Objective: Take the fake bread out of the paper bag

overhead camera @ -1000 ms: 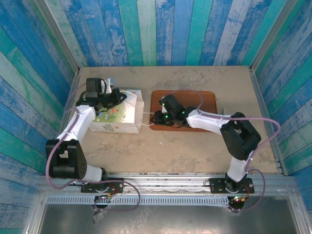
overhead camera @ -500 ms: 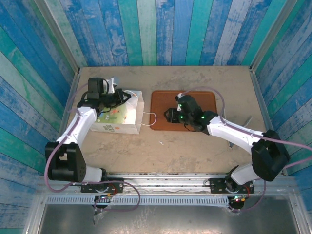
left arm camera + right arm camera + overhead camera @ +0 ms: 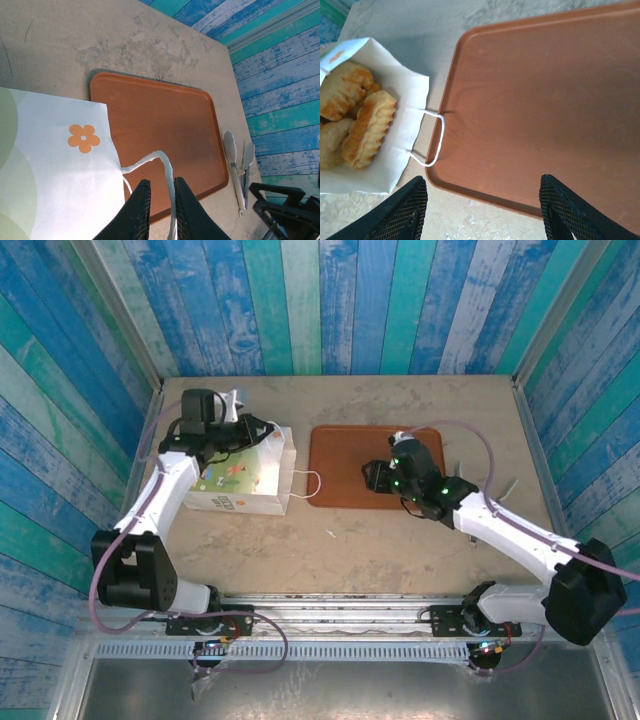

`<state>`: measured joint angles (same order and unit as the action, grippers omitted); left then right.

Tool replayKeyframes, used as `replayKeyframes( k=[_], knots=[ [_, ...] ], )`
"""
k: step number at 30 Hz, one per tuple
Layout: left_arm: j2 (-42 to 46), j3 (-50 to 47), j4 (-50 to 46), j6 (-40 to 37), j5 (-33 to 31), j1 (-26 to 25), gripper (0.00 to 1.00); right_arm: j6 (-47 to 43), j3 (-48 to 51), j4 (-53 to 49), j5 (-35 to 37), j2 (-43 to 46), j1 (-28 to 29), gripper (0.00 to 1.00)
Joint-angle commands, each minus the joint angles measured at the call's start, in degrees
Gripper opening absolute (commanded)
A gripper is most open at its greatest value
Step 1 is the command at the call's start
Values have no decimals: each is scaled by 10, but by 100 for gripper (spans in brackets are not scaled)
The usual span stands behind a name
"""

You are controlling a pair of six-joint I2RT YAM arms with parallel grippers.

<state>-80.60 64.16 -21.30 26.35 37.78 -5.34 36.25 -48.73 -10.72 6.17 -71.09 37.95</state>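
Fake bread lies inside the paper bag, which rests on its side on the worktop, long axis 9-to-3, mouth toward 3 o'clock at the tray (its green lettering is too small to read). Left pincer pinches the bag's loop handle; right pincer, spread wide, hovers above the tray

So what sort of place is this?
Probably a robot test booth, not a kitchen: painted plank walls boxing in a table, two arms on a metal rail, toy bread in a paper bag.
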Motion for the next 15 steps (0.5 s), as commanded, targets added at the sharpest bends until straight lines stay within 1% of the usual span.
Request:
replayKeyframes(
  k=[1, 3, 6, 8, 11, 13, 14, 15],
  knots=[
    [-26, 19, -19, -16, -3, -6, 16, -9, 14, -32, 52, 33, -12, 62],
    [-28, 23, -25, -18, -6, -8, 13, -2, 22, -49, 84, 58, -19, 64],
    [-20, 16, -24, -13, -12, -9, 5, 0, 46, -66, 124, 106, -32, 68],
    [-8, 5, -16, -5, -16, -11, 2, 0, 61, -87, 138, 137, -72, 74],
    [17, -15, 8, 14, -24, -11, 0, -6, 86, -117, 130, 185, -125, 80],
    [30, -26, 24, 28, -22, -11, 0, -11, 100, -137, 115, 211, -169, 90],
    [38, -33, 36, 35, -21, -11, 0, -13, 107, -149, 105, 221, -194, 97],
    [44, -36, 44, 44, -22, -11, 0, -14, 111, -165, 94, 228, -219, 100]
  ],
)
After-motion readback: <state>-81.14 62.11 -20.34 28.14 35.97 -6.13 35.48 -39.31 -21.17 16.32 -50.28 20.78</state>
